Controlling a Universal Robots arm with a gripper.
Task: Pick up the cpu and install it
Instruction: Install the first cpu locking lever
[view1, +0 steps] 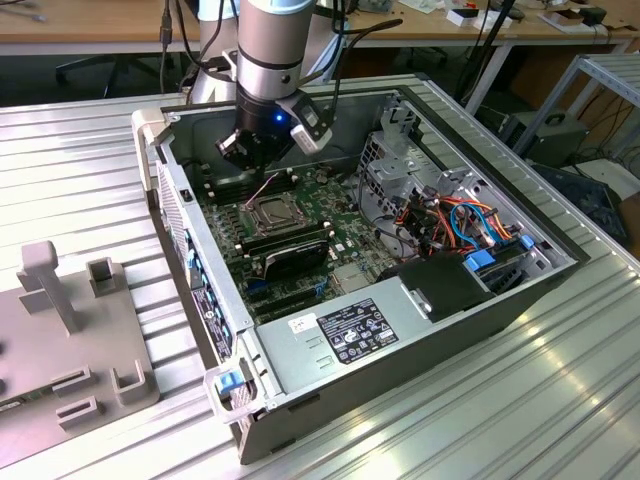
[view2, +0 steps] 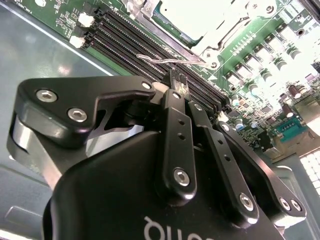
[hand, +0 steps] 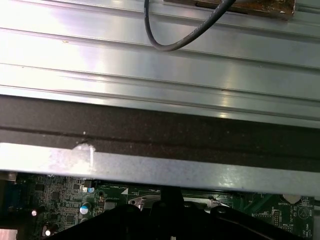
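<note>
My gripper (view1: 249, 157) hangs inside the open computer case (view1: 190, 250), over the motherboard's far end, just behind the cpu socket (view1: 271, 212). In the second wrist view the two black fingers meet at the tips (view2: 178, 80), so the gripper is shut with nothing visible between them. The tips sit above the memory slots (view2: 135, 40) beside the socket's wire lever (view2: 167, 60). A flat pale square, apparently the cpu (view2: 182, 15), lies inside the metal socket frame; in the exterior view it reads as a grey square.
Long black modules (view1: 285, 242) stand in front of the socket. A power supply (view1: 350, 335) and coloured cables (view1: 450, 215) occupy the exterior view's right. The case wall (hand: 150, 165) runs close behind the gripper. A grey fixture (view1: 70, 330) sits on the ribbed table.
</note>
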